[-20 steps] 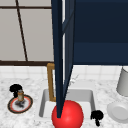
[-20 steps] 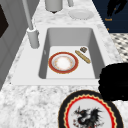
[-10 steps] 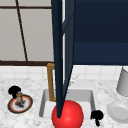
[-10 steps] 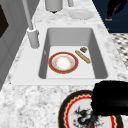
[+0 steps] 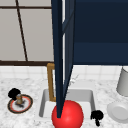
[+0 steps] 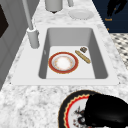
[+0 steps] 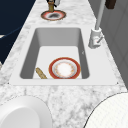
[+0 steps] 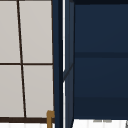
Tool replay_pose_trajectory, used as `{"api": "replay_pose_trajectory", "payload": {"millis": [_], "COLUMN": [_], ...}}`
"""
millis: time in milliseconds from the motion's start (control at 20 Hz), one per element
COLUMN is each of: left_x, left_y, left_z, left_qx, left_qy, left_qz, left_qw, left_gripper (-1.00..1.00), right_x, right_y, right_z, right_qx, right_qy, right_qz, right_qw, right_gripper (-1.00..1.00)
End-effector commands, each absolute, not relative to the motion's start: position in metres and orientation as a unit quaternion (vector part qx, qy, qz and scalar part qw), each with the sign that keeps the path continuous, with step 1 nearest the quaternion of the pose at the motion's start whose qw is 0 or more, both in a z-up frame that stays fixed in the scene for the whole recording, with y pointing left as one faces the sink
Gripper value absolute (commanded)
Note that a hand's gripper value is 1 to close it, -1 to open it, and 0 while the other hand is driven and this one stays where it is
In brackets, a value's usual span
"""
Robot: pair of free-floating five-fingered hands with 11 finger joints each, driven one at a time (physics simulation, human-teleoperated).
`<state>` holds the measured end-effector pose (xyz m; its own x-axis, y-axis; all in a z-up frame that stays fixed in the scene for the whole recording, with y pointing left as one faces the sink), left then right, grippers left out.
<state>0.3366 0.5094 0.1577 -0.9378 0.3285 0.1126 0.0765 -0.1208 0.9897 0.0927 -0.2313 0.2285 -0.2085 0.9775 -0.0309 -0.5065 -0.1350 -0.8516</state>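
Note:
My left hand (image 5: pixel 14 93) hovers just over a patterned plate (image 5: pixel 28 103) with a red and black rim, on the counter left of the sink. A short brown piece (image 5: pixel 19 99) shows right under it. In the left side view this hand (image 6: pixel 107 112) covers the right part of that plate (image 6: pixel 71 110). From the right side the hand (image 7: pixel 55 2) sits above the plate (image 7: pixel 53 15) at the far end. My right hand (image 5: pixel 97 116) hangs in the air by the sink's front right corner, fingers relaxed; it also appears as the hand (image 6: pixel 116 7) against dark blue.
The sink (image 6: pixel 100 57) holds a red-rimmed plate (image 6: pixel 63 62), a brown stick (image 6: pixel 82 56) and a small brown piece (image 6: pixel 83 49). A faucet (image 6: pixel 32 37) stands behind. A white plate (image 5: pixel 118 111) and grey canister (image 5: pixel 123 81) sit at right. An open dark-blue cabinet door (image 5: pixel 60 62) hangs over a red ball (image 5: pixel 67 115).
In the left side view the near hand has come down over the patterned plate and now covers more of it. The other hand has stayed where it was.

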Motion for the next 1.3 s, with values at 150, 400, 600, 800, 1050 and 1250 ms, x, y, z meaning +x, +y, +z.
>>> {"api": "replay_pose_trajectory", "payload": {"millis": [150, 400, 600, 800, 1050, 1250], "left_x": [0.354, 0.366, 0.368, 0.334, 0.330, 0.337], "left_y": [0.526, 0.534, 0.541, 0.544, 0.545, 0.546], "left_z": [0.101, 0.097, 0.096, 0.098, 0.121, 0.147], "left_qx": [0.127, 0.089, 0.080, 0.088, 0.085, 0.108], "left_qy": [0.661, 0.675, 0.676, 0.663, 0.660, 0.660], "left_qz": [0.736, 0.725, 0.723, 0.730, 0.730, 0.730], "left_qw": [0.073, 0.106, 0.119, 0.139, 0.157, 0.141], "left_gripper": [1.00, 1.00, 1.00, 1.00, -1.00, -1.00], "right_x": [0.093, 0.093, 0.093, 0.093, 0.093, 0.093], "right_y": [-0.231, -0.231, -0.231, -0.231, -0.231, -0.231], "right_z": [0.229, 0.229, 0.229, 0.229, 0.229, 0.229], "right_qx": [-0.318, -0.318, -0.318, -0.318, -0.318, -0.318], "right_qy": [-0.371, -0.371, -0.371, -0.371, -0.371, -0.371], "right_qz": [0.683, 0.683, 0.683, 0.683, 0.683, 0.683], "right_qw": [0.543, 0.543, 0.543, 0.543, 0.543, 0.543], "right_gripper": [0.00, 0.00, 0.00, 0.00, 0.00, 0.00]}}
